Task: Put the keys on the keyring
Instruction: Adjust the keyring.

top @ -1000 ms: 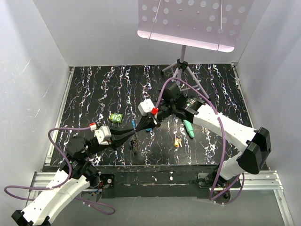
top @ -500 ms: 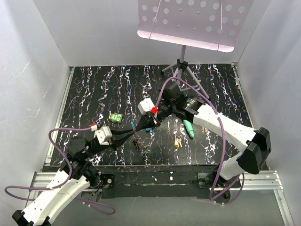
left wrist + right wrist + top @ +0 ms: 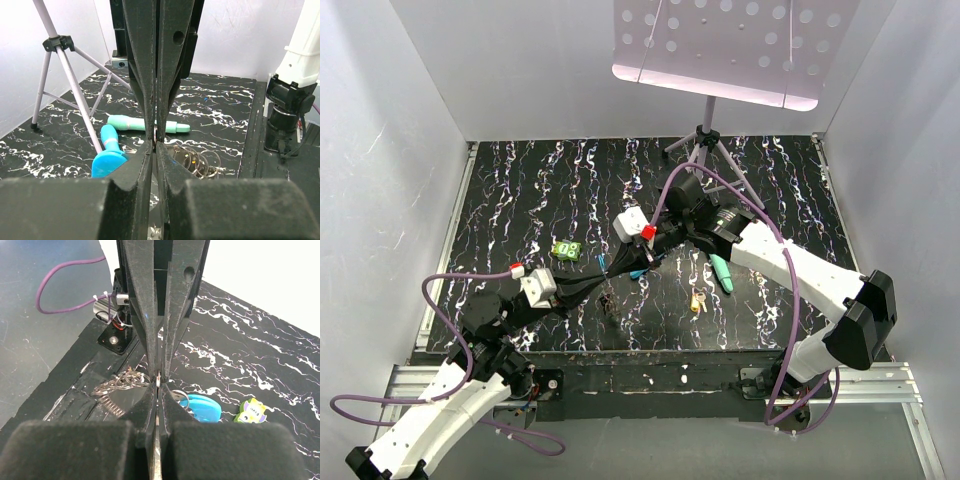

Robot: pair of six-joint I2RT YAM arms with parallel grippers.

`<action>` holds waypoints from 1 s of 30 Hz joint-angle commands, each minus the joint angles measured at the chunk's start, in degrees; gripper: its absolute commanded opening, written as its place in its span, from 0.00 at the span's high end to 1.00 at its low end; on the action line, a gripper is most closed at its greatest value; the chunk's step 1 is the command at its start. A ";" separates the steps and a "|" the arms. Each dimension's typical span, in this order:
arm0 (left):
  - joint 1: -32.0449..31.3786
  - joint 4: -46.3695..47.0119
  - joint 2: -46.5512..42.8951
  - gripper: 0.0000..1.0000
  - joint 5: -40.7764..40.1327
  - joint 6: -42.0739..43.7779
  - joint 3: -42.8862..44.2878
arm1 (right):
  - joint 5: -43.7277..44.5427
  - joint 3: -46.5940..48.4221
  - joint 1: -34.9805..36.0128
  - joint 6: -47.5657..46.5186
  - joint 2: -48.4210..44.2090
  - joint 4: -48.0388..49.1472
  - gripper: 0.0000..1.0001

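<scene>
On the left end effector [image 3: 156, 142] the jaws are narrow, nearly touching, with a thin sliver of metal at the tips. From the left wrist view we can't tell whether that's a key shank or ring wire. Near it on the surface [image 3: 520, 190] a green tag [image 3: 566, 250] lies loose, not our concern. The keyring [image 3: 120, 384] hangs from the gripper tips above the surface, between the two arms. Its grey chain-like loop trails off one side of the right fingers and a separate blue object [image 3: 202, 409] lies on the surface behind them on the other. On the right end effector [image 3: 158, 385] the jaws are pressed together on a thin bit of the ring's wire, so we read it as the holder and the left as the feeder. One yellow-headed key [image 3: 697, 300] lies apart to the right, near a teal stick [image 3: 720, 272], and it isn't on the ring yet. Our judgement: the step in hand is threading at the pinch point, early in the task. To do it well we hold the right grip firm and motionless, bring the left in line with the wire's free end rather than across it, and go slowly, since the tips nearly meet and hide the contact from the top camera. Risks: the wire twists or slips out, or the tips collide. We check the wrist views before any release.
</scene>
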 commanded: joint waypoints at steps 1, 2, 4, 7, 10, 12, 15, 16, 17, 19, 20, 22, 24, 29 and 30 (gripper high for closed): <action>0.06 1.75 0.63 0.95 -0.31 0.02 -0.72 | -2.89 -0.52 0.18 1.37 -1.96 3.92 0.99; 0.15 2.01 0.89 0.96 -0.22 -0.24 -0.72 | -2.89 -0.43 0.09 1.55 -1.96 4.19 0.99; 0.06 2.45 1.33 0.99 0.22 -0.60 -0.81 | -2.89 -0.60 0.26 1.99 -1.87 4.54 0.99; 0.15 2.46 1.42 1.00 0.49 -0.51 -0.72 | -2.98 -0.60 0.35 2.43 -1.78 4.54 0.99; 0.15 1.15 0.99 1.00 -0.65 -0.60 -0.37 | -2.80 -0.61 0.35 2.69 -1.78 4.45 0.99; 0.15 -0.26 0.55 1.00 -1.88 -0.86 0.07 | -2.54 -0.60 0.35 2.87 -1.87 4.19 0.99; 0.06 -1.58 0.02 1.00 -2.77 -0.86 0.68 | -2.10 -0.69 0.35 3.05 -1.87 3.93 0.98; 0.15 -1.76 0.10 1.00 -2.59 -0.86 0.77 | -2.10 -0.69 0.35 3.13 -1.87 3.84 0.95; 0.15 -1.85 0.19 1.00 -2.42 -2.51 0.94 | -2.10 -0.69 0.35 3.13 -1.87 3.84 0.94; 0.15 -2.03 0.45 1.00 -1.98 -2.97 1.12 | -1.93 -0.60 0.35 3.22 -1.78 3.84 0.91; 0.15 -2.03 0.37 1.00 -1.89 -3.06 1.03 | -2.01 -0.52 0.35 3.22 -1.87 3.66 0.89; 0.15 -1.85 0.37 1.00 -1.89 -3.41 1.12 | -1.92 -0.52 0.35 3.31 -1.96 3.40 0.87; 0.06 -1.94 0.11 1.00 -1.97 -3.58 1.12 | -1.84 -0.52 0.35 3.22 -1.96 3.14 0.85; 0.06 -2.46 -0.34 1.00 -1.97 -3.67 1.03 | -1.84 -0.43 0.35 2.96 -2.04 2.70 0.86; 0.15 -2.47 -0.42 1.00 -2.06 -3.93 1.03 | -1.84 -0.52 0.35 3.04 -2.04 2.52 0.87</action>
